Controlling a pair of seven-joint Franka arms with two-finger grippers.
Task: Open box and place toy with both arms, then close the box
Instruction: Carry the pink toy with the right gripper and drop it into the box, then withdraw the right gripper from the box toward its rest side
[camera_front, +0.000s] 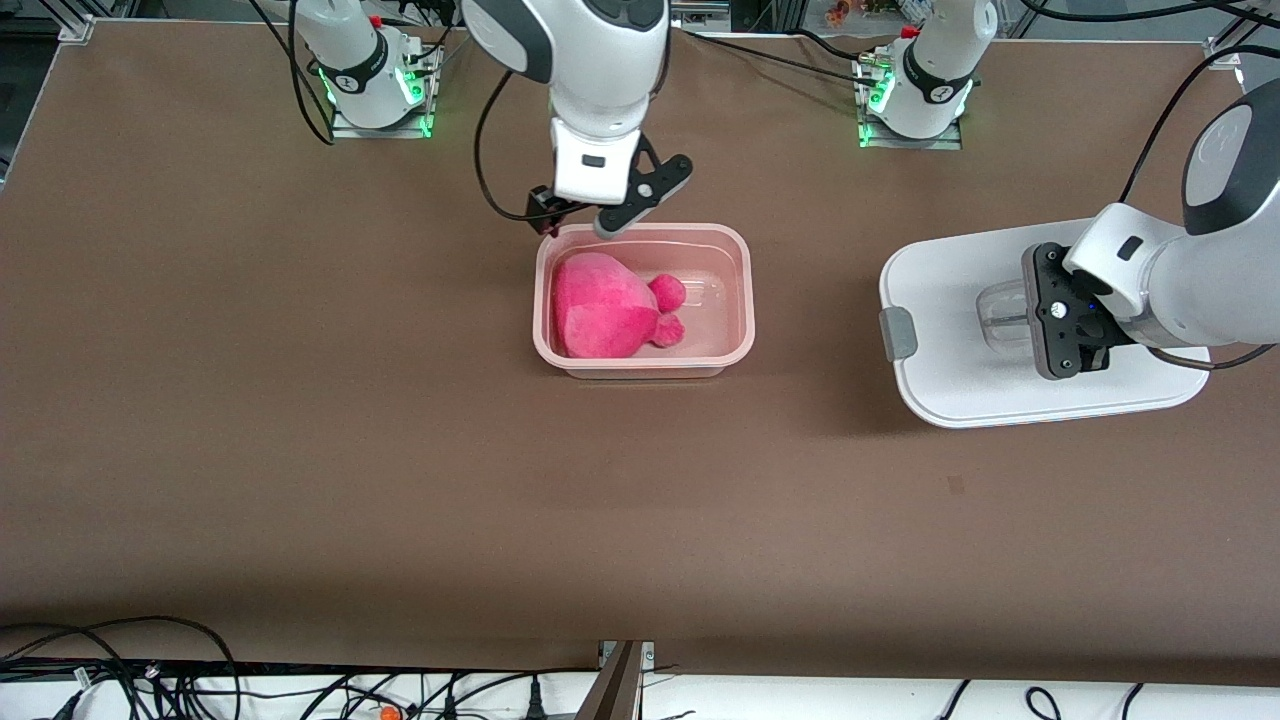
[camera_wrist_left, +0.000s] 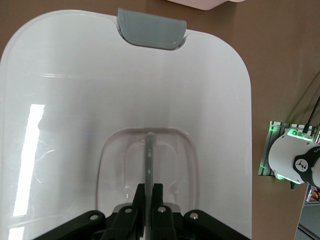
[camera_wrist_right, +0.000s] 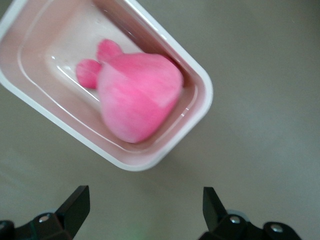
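Note:
The box (camera_front: 745, 300) stands open in the middle of the table, a pinkish tub with no lid. The hot-pink toy (camera_front: 600, 305) lies inside it, at the end toward the right arm. My right gripper (camera_front: 578, 222) hangs open and empty over the box's rim on the bases' side. In the right wrist view the toy (camera_wrist_right: 137, 95) sits in the box (camera_wrist_right: 200, 100), clear of the right gripper (camera_wrist_right: 145, 205). The white lid (camera_front: 950, 300) is at the left arm's end. My left gripper (camera_wrist_left: 149, 187) is shut on its clear handle (camera_wrist_left: 148, 150).
Both arm bases (camera_front: 370, 70) (camera_front: 915, 90) stand with green lights along the table's edge farthest from the front camera. Cables (camera_front: 150, 670) trail below the table's nearest edge. A grey clip (camera_front: 898, 333) on the lid faces the box. Brown table (camera_front: 400, 450) spreads nearer the front camera.

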